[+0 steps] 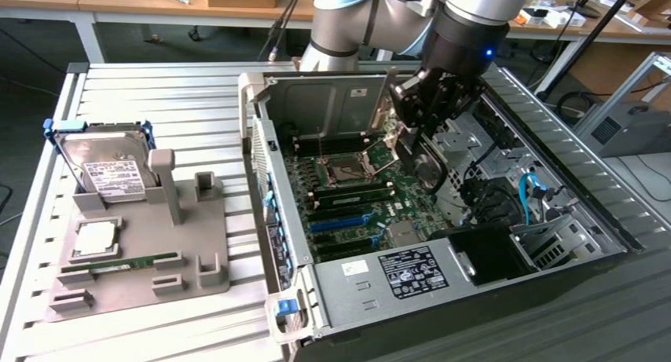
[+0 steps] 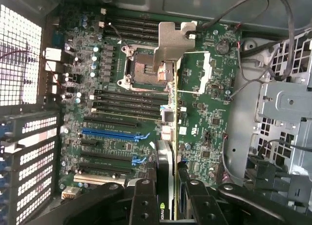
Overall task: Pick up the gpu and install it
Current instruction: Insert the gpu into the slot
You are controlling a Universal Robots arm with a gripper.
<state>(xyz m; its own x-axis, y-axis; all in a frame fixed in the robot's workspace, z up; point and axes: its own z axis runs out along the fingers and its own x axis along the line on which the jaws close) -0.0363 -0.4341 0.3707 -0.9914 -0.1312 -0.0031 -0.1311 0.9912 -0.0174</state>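
Observation:
My gripper (image 1: pixel 416 120) hangs over the open computer case (image 1: pixel 419 279), shut on the gpu (image 1: pixel 403 146). I hold the gpu edge-on above the motherboard (image 1: pixel 346 197). In the wrist view the gpu (image 2: pixel 165 152) runs as a thin card between my two black fingers (image 2: pixel 143 195), and its silver bracket (image 2: pixel 171 39) sits at the far end, over the processor socket (image 2: pixel 141 69). The card hovers clear of the board, to one side of the blue expansion slots (image 2: pixel 114 133).
In the exterior view's left, a grey fixture plate (image 1: pixel 141 252) carries a silver hard drive (image 1: pixel 105 170) and a green memory stick (image 1: pixel 121 262). Inside the case, black and blue cables (image 1: pixel 529 193) and a drive cage (image 2: pixel 287 108) lie beside the board.

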